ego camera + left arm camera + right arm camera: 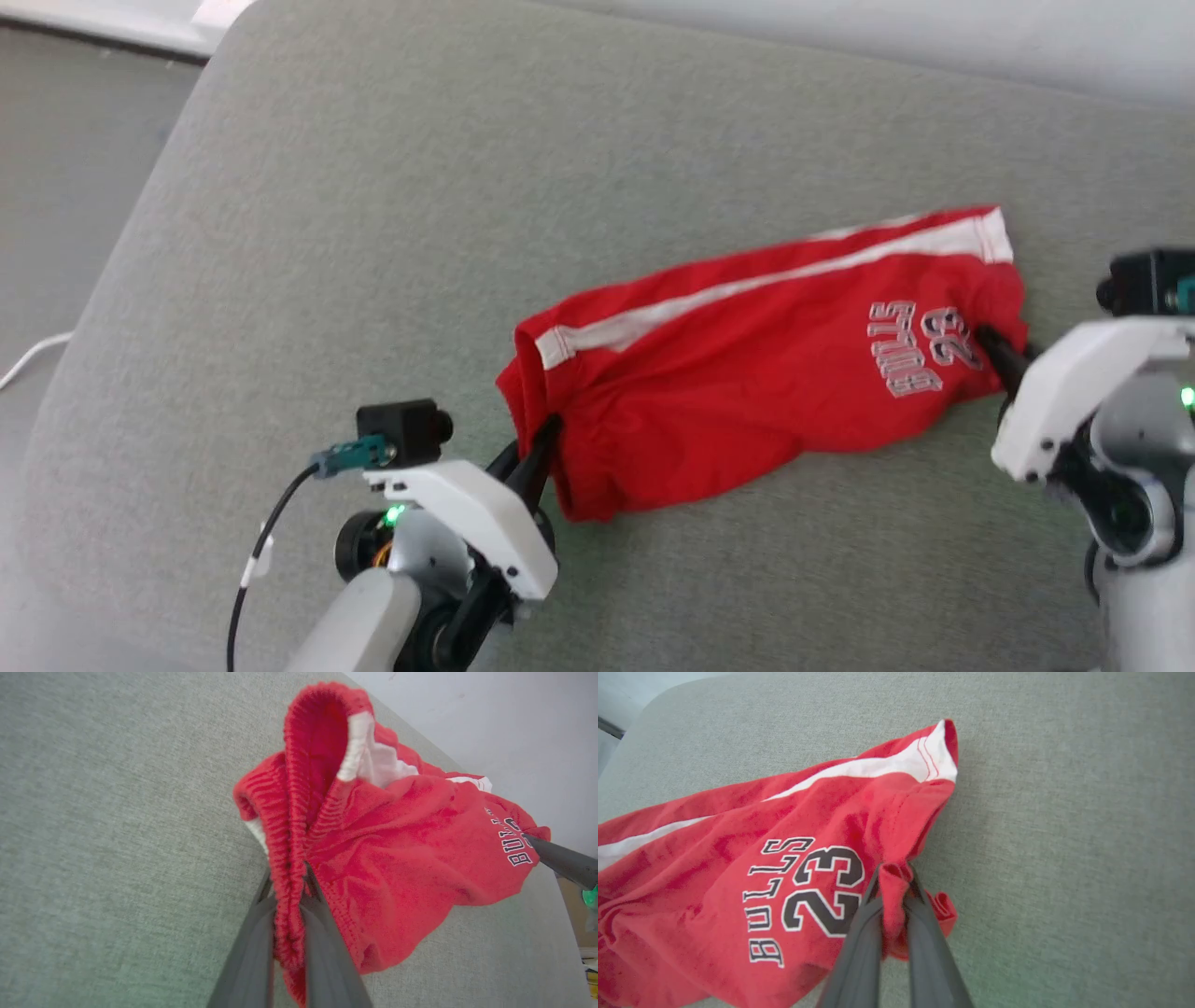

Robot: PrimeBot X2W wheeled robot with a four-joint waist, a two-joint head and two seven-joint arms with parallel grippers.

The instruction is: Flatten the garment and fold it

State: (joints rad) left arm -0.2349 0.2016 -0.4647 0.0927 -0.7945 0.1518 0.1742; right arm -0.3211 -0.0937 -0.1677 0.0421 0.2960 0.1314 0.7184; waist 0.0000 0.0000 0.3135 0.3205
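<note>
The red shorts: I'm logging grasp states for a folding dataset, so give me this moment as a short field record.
garment: red shorts, wrinkled, stretched between both grips
left end effector: shut on the gathered waistband
right end effector: shut on the leg hem beside the lettering
surface: grey fabric

The tabletop (327,233), covered in plain grey-green woven cloth, has a rounded corner at the upper left of the frame. On it lie the red shorts (728,373), stretched from the centre toward the right edge, slightly rumpled, white stripe along their upper side.
</note>
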